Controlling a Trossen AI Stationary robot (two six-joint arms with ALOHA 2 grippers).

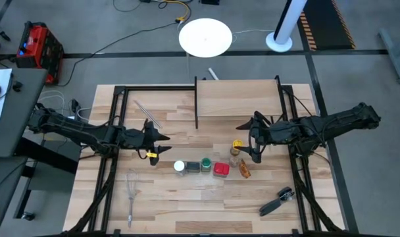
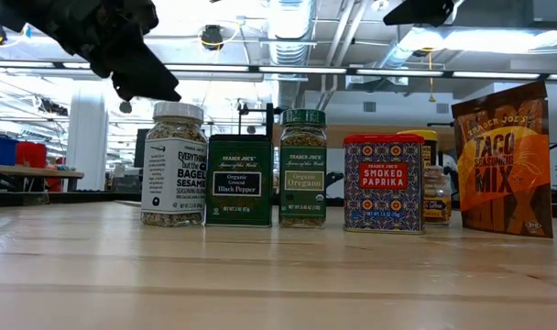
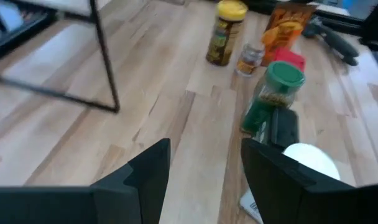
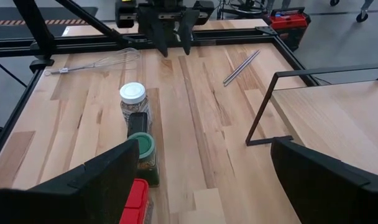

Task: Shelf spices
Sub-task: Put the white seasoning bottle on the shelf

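The spices stand in a row near the table's middle: white-capped jar [image 1: 179, 167], dark square tin [image 1: 192, 166], green-capped jar [image 1: 205, 164], red tin [image 1: 220, 170] and orange packet [image 1: 244, 170]. A yellow-capped jar [image 1: 237, 145] stands just behind them. The shelf [image 1: 238, 99], a pale board on black posts, rests at the table's far side. My left gripper [image 1: 166, 145] hovers open, left of the row, above the table. My right gripper [image 1: 247, 141] hangs wide open above the yellow-capped jar, with nothing between its fingers [image 4: 102, 180].
A wire whisk [image 1: 131, 194] lies near the front left. A black-handled tool [image 1: 277, 202] lies at the front right. Thin metal sticks [image 1: 147, 113] lie left of the shelf. Bare wood stretches between the row and the shelf [image 4: 326, 118].
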